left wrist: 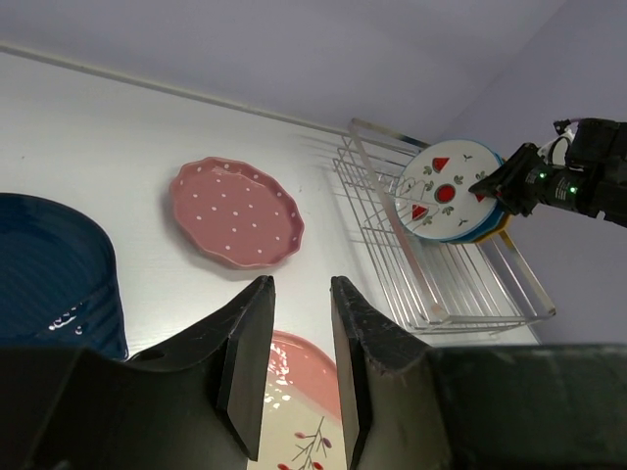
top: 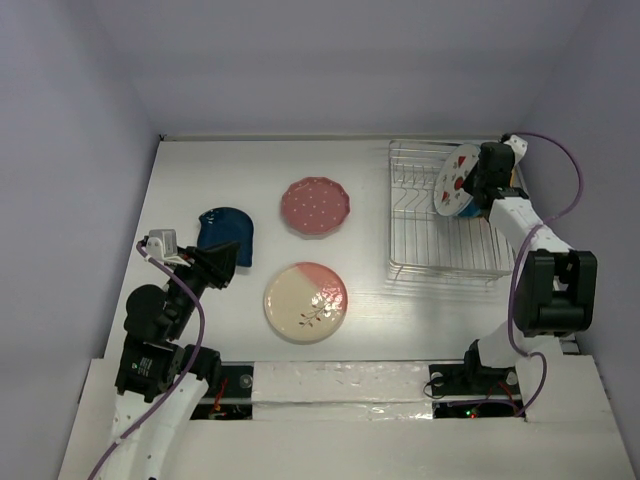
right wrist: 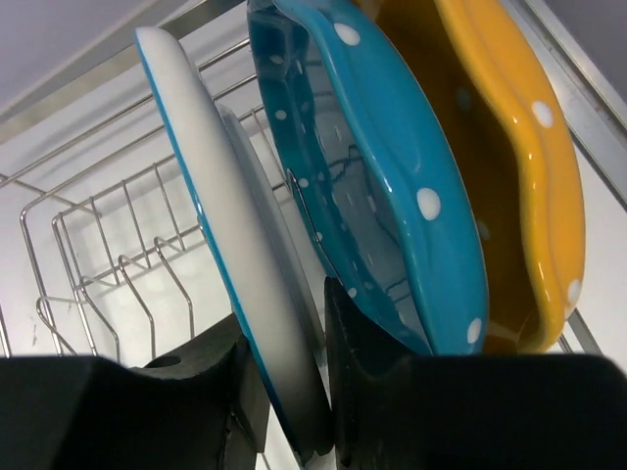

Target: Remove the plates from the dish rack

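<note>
Black left fingers (top: 228, 262) at the near 9 o'clock side of the white desk (top: 200, 180), parted with a narrow gap, nothing between them. They hang over the near edge of the dark blue plate (top: 225, 230), pointing toward 2 o'clock.

Cream-and-pink plate (top: 305, 302) with a sprig lies flat at 6 o'clock of desk centre, just right of the left fingers. Dark blue plate lies flat at about 10 o'clock of it. Pink dotted plate (top: 315, 208) lies flat at 12 o'clock of the cream one, a bit apart. The three do not touch.

Wire dish rack (top: 430, 240) sits on the 3 o'clock side of the desk; near slots bare. At its far right end, about 2 o'clock, three plates stand on edge close together: fruit plate (top: 455, 178), white with red fruit, in front, then teal dotted plate (right wrist: 392, 176), then orange-yellow dotted plate (right wrist: 509, 147) behind.

Right fingers (top: 472, 183) reach in from 3 o'clock, clamped on the rim of the fruit plate, one finger on each face. The wrist view shows the plate edge pinched tight. Can't tell if its bottom edge rests in a slot.
</note>
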Robot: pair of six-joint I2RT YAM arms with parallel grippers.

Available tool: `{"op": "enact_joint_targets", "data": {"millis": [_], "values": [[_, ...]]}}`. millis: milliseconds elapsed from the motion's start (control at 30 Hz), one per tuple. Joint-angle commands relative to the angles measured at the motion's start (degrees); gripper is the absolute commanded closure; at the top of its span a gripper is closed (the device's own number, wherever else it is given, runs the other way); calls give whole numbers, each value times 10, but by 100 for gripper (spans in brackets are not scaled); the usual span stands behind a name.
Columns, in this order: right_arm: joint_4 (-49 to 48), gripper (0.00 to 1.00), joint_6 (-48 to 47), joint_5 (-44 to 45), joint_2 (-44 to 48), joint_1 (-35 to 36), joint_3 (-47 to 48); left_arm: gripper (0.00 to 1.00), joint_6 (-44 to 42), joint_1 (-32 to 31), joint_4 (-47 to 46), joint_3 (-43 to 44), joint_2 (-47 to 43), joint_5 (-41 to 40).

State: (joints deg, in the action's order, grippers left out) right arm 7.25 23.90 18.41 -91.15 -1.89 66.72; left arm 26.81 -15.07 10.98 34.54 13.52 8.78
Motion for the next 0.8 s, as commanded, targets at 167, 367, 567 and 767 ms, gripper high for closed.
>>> {"op": "enact_joint_targets", "data": {"millis": [167,367,567,767], "values": [[-51,100,-49,50,109,32,-12,73,-4,-4,-24,13,1,2],[-48,100,-87,105,166,97,-13,73,-3,-4,-25,12,2,1],[-27,100,-76,111,242,151,-2,73,-3,-4,-25,12,3,-1],[-36,100,-6,-45,319,182,-64,73,-3,-4,-24,12,4,-2]]}}
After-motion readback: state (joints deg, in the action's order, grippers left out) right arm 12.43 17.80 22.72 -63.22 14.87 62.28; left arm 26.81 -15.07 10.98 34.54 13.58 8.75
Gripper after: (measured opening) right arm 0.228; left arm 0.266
